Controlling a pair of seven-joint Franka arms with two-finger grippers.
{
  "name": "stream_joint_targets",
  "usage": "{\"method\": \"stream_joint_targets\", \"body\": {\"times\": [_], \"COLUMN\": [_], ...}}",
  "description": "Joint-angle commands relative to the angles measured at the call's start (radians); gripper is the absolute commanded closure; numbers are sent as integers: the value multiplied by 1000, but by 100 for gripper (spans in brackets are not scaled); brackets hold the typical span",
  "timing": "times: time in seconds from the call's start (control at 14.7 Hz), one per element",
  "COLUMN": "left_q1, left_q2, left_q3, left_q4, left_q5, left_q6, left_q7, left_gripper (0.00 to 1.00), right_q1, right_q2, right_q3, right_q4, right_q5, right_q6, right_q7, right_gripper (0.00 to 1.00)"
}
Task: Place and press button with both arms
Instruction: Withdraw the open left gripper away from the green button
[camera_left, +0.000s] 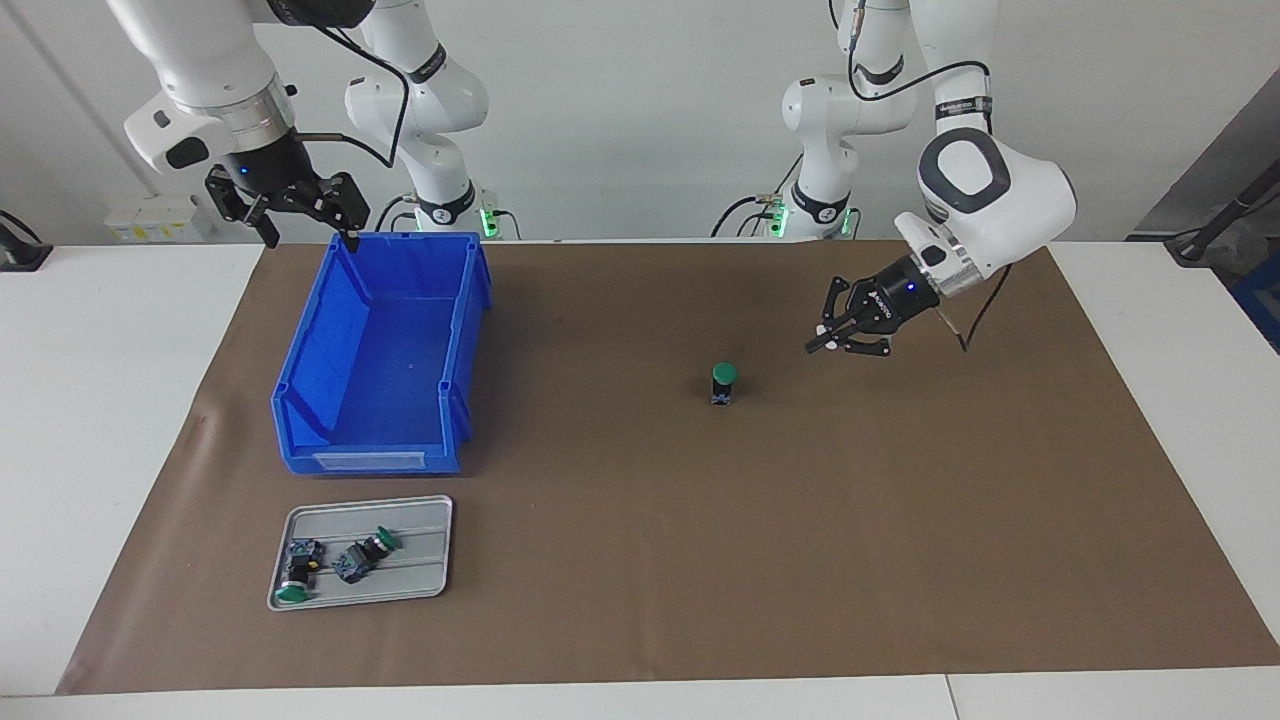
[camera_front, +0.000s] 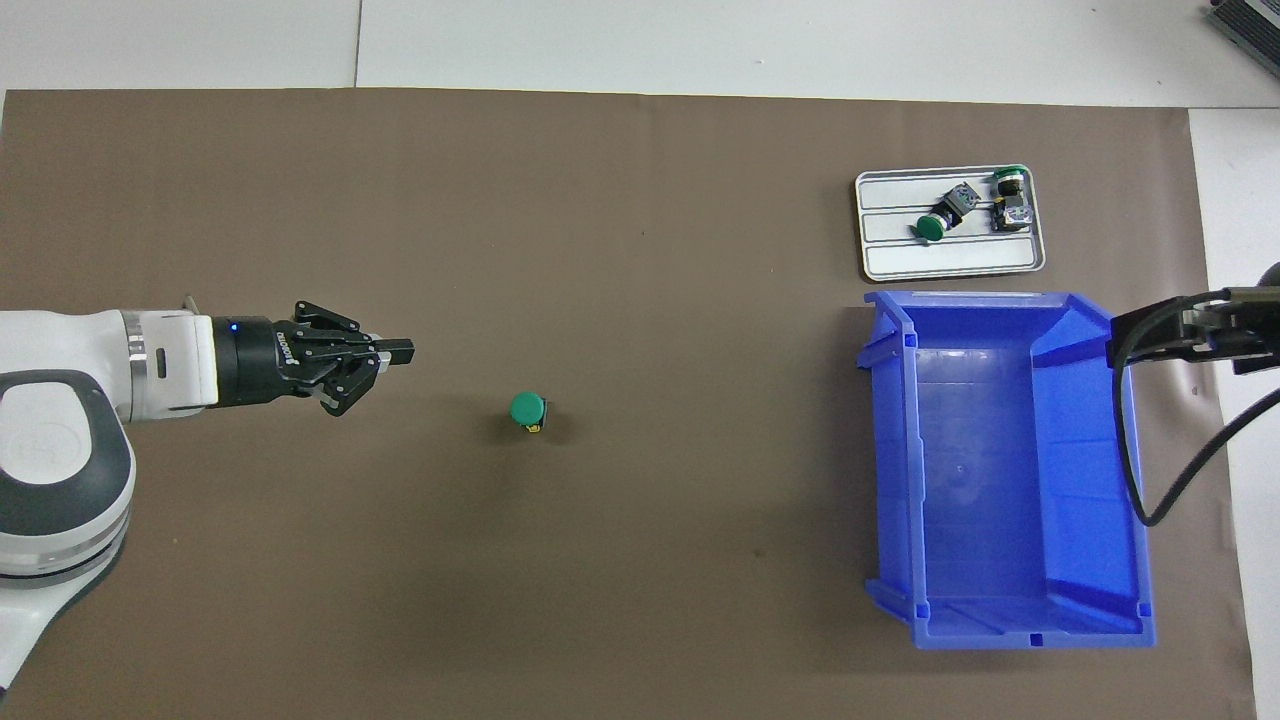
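Left pincer (camera_left: 822, 341) hangs over the brown mat (camera_left: 640, 520), its fingertips pressed together and holding nothing. Well apart from it, toward the right arm's end of the desk (camera_left: 110, 400), the button (camera_left: 723, 383) stands upright on the mat with its green cap up. Right pincer (camera_left: 305, 215), its fingers spread apart and empty, waits above the end of the blue bin (camera_left: 380, 350) away from the robots. Near the bin, farther from the robots, a metal tray (camera_left: 420, 545) holds two more buttons (camera_left: 335, 565) lying on their sides.
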Motion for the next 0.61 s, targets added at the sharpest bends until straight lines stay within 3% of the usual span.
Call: {"method": "stream_joint_targets", "body": {"times": [0.0,0.2,0.41,0.54], "left_q1": [-6,-20,-101,-148], "left_q2": [0,8,14,23], "left_q3": [-4,-12,-19,-22], "left_q4": [138,206,248,262], "left_q5": [218,298,513,545], "left_q6": [-73,-137,-126,-137], "left_q7": [-269,-454,-690,-802], "left_gripper": [100,100,100,100], "right_q1": [-9,-9,-9,-9], "right_q2": [-13,-13,-13,-13], "right_q3": [3,5,5,3], "right_q4": [-7,-7,-7,-7], "right_q5": [12,14,12,12], "right_q6": [-9,-9,-9,-9], "right_q7": [-22,-22,-22,-22], "right_gripper": [0,0,0,0]}}
